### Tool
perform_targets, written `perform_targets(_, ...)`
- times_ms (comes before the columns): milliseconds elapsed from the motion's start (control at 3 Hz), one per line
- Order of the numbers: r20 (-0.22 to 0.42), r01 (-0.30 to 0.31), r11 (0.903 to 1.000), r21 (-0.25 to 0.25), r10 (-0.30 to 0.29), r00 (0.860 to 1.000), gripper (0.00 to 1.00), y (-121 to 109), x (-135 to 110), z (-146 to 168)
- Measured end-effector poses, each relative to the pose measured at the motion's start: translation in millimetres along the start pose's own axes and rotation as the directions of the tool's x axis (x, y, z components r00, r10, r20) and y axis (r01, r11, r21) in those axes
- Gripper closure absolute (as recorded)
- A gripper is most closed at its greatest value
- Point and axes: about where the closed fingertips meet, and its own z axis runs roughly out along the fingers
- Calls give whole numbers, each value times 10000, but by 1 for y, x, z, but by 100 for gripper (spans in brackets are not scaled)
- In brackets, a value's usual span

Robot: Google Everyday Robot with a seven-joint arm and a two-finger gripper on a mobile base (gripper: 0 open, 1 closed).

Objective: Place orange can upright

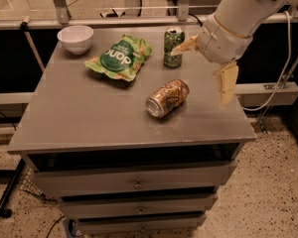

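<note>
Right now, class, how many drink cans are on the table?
2. The orange can lies on its side near the table centre; the green can stands upright behind it. The pincer hovers open at the right.

White arm, pale gripper
Smooth, bulky white arm (243,9) at upper right; its gripper (198,77) has two flat, cream-yellow fingers (227,83), wide apart.
</note>
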Motion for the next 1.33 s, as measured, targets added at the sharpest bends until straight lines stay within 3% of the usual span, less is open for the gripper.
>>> perform_targets(333, -152, 258, 9995, -184, -260, 9995, 0, -3, 4, 7)
perform_targets(667, -233, 835, 9918, -966, -862, 9960, 0, -6, 20, 31)
perform_targets(1333, -735, 1632, 9693, -1840, -1792, 9811, 0, -14, 32, 61)
